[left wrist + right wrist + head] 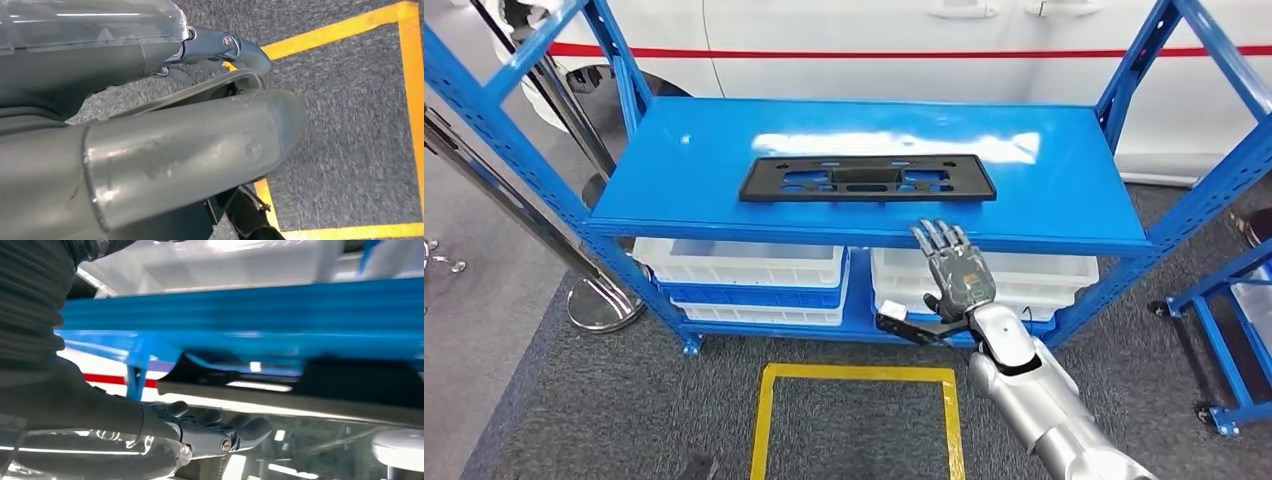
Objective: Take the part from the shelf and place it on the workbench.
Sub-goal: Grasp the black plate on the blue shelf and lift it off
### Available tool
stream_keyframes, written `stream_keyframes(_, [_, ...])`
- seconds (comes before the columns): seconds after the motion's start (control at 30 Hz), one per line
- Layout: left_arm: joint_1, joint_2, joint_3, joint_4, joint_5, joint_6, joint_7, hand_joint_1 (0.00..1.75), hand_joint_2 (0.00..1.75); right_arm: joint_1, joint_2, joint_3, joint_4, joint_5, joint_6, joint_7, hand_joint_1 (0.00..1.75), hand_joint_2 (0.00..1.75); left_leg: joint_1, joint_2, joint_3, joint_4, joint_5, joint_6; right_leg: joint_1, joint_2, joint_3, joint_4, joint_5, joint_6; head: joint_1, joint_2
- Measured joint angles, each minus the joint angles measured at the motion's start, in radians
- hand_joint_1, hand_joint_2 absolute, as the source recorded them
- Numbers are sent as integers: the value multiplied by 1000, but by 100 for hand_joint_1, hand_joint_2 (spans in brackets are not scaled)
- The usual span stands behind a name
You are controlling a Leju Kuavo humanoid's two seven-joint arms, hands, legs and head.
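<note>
Left hand (200, 150) hangs over the floor, its thick grey thumb (190, 155) lying broad across the middle, scuffed and dull. Darker fingers (225, 47) sit beyond it, open, nothing visibly held. Underneath, speckled grey carpet (350, 125). Yellow tape lines (410, 100) mark out a box on it, corners showing past the fingertips and under the thumb.

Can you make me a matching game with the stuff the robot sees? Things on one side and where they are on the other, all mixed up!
Things:
1. black part
2. white bins
3. yellow square
4. right hand

Places:
A. on the grey floor
B. on top of the blue shelf
C. raised in front of the shelf's front edge
D. under the top board

Pairs: 1-B, 2-D, 3-A, 4-C
</note>
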Motion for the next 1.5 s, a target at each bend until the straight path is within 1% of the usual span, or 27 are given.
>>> stream_keyframes(0.07, [-2,0,-3,0,0,0,0,0,0,-4,-1,-3,-5,-1,0,0,0,175,4,2,-40,76,-12,-9,-2,1,16,-7,-5,-9,0,0])
stream_keyframes(0.13, [-3,0,-5,0,0,0,0,0,0,-4,0,-3,-7,-1,1,-1,0,175,9,3,-115,193,-51,-19,1,1,26,-10,-14,-16,0,0])
stream_keyframes(0.17, [-2,0,-6,0,0,0,0,0,0,-4,0,-4,-8,-1,2,-1,0,175,10,3,-149,234,-67,-22,3,1,30,-10,-18,-18,0,0])
stream_keyframes(0.2, [-1,0,-6,0,0,0,0,0,0,-3,0,-4,-8,-1,2,-1,0,175,11,3,-171,247,-68,-23,4,2,35,-10,-22,-19,0,0])
stream_keyframes(0.23, [1,0,-6,0,0,0,0,0,0,-3,0,-4,-8,-1,2,-1,0,175,11,3,-176,229,-48,-21,5,3,40,-10,-25,-19,0,0])
stream_keyframes(0.27, [1,0,-6,0,0,0,0,0,0,-3,0,-4,-8,-1,2,-1,0,175,11,3,-165,181,-9,-18,6,4,46,-10,-29,-20,0,0])
stream_keyframes(0.33, [-1,0,-6,0,0,1,0,0,0,-4,0,-4,-10,-3,2,-2,0,175,7,3,-125,60,69,-9,7,4,57,-12,-33,-17,0,0])
stream_keyframes(0.4, [-4,1,-7,0,1,2,2,0,0,-3,0,-5,-11,-20,0,-11,0,175,-3,3,-105,-5,84,5,6,4,60,-16,-34,-9,0,0])
stream_keyframes(0.47, [-4,1,-8,0,3,5,8,0,0,3,3,-11,-17,-45,-3,-24,0,175,-9,2,-100,-17,86,20,6,4,64,-21,-34,3,0,0])
stream_keyframes(0.53, [-2,1,-8,0,4,9,13,0,0,7,7,-21,-26,-52,-9,-28,0,175,-4,3,-88,-37,111,27,6,1,67,-14,-45,13,0,0])
stream_keyframes(0.6, [-4,1,-11,0,4,9,16,0,0,7,8,-27,-30,-38,-14,-22,0,175,1,5,-81,-53,122,32,8,0,39,52,-94,18,1,0])
stream_keyframes(0.67, [-5,1,-13,0,4,9,17,0,0,10,7,-29,-30,-14,-13,-9,0,175,-1,6,-84,-54,123,35,8,0,-13,167,-155,20,0,0])
stream_keyframes(0.7, [-4,1,-14,0,4,9,18,0,0,13,7,-29,-31,-3,-8,-3,0,175,-2,6,-86,-52,123,35,7,0,-30,207,-167,22,0,0])
stream_keyframes(0.73, [-4,1,-15,0,4,9,19,0,0,14,6,-29,-31,7,-1,3,0,175,-1,6,-88,-48,122,35,6,-1,-32,214,-160,24,0,0])
stream_keyframes(0.77, [-3,1,-16,0,4,8,19,0,0,14,5,-29,-31,14,8,7,0,175,-1,5,-91,-43,120,34,5,-1,-16,185,-135,25,0,0])
stream_keyframes(0.8, [-3,1,-18,0,4,8,19,0,0,11,4,-29,-31,17,17,8,0,175,1,5,-94,-35,117,31,2,-1,14,129,-103,27,0,0])
stream_keyframes(0.87, [-4,1,-24,0,4,7,19,0,0,4,3,-30,-30,17,35,6,0,175,1,4,-103,-15,108,21,0,-1,63,29,-70,26,0,0])
stream_keyframes(0.9, [-5,1,-26,0,4,7,20,0,0,1,3,-29,-30,16,41,5,0,175,-1,3,-109,-7,104,16,1,0,73,6,-67,21,0,0])
stream_keyframes(1.03, [-4,2,-31,0,6,7,23,0,0,-1,3,-29,-29,19,49,1,0,175,-1,2,-118,11,93,2,2,2,71,2,-67,-1,0,0])
stream_keyframes(1.1, [-4,2,-34,0,6,6,24,0,0,-2,4,-27,-28,30,48,2,0,175,3,3,-148,81,50,-9,1,2,73,1,-65,-10,0,0])
stream_keyframes(1.17, [-4,2,-37,0,6,6,24,0,0,-1,6,-24,-28,42,46,4,0,175,6,4,-205,204,-7,-15,4,2,73,1,-66,-15,0,0])
stream_keyframes(1.2, [-3,2,-38,0,6,6,24,0,0,-1,6,-23,-28,45,46,6,0,175,6,4,-229,250,-20,-15,6,1,74,1,-67,-16,0,0])
stream_keyframes(1.23, [-2,2,-39,0,6,6,24,0,0,-1,6,-23,-28,47,47,10,0,175,6,4,-240,267,-17,-12,9,1,74,1,-68,-17,0,0])
stream_keyframes(1.27, [-1,2,-39,0,8,6,25,0,0,-1,7,-22,-27,49,48,14,0,175,4,4,-232,248,4,-6,11,1,75,1,-69,-18,0,0])
stream_keyframes(1.37, [-2,2,-41,0,12,7,25,0,0,-2,9,-22,-28,51,52,24,0,175,-12,4,-147,65,92,25,15,2,80,-1,-71,-19,0,0])
stream_keyframes(1.43, [-4,3,-41,0,14,7,26,0,0,-2,11,-22,-28,46,53,25,0,175,-21,4,-115,-1,103,38,13,2,81,-7,-71,-14,0,0])
stream_keyframes(1.5, [-3,4,-43,0,16,8,26,0,0,0,14,-22,-28,38,52,25,0,175,-23,3,-106,-18,105,43,11,2,84,-16,-70,-5,0,0])
